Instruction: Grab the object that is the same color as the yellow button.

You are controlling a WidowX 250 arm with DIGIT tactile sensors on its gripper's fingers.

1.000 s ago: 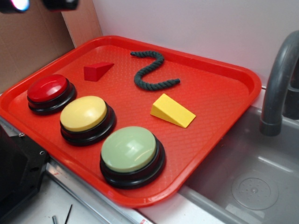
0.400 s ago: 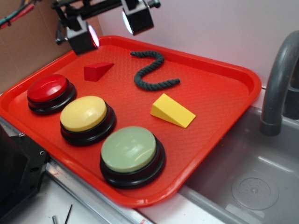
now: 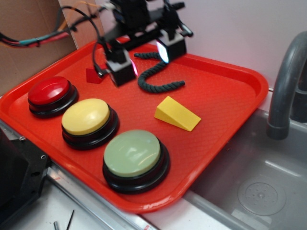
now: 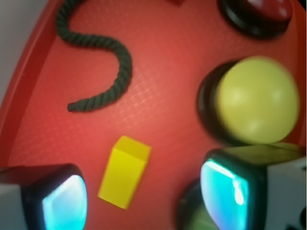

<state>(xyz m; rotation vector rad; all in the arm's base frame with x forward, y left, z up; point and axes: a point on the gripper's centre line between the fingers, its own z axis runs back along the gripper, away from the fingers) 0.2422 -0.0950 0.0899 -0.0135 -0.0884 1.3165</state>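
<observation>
The gripper (image 3: 144,60) has swung down over the tray (image 3: 230,91), jaws spread and empty, approaching; next, centre over the yellow wedge (image 3: 176,114) and drop.

Red tray (image 3: 230,91) holds red-domed button (image 3: 49,93) far left, green-domed button (image 3: 134,158) at front, dark rope (image 3: 160,84) curled at back; red wedge (image 3: 91,75) approx. half hidden. Grey sink (image 3: 259,187) w/ faucet (image 3: 288,81) right.

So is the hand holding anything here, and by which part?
Nothing is held. The hand is open above the tray, and the yellow wedge lies untouched.
</observation>
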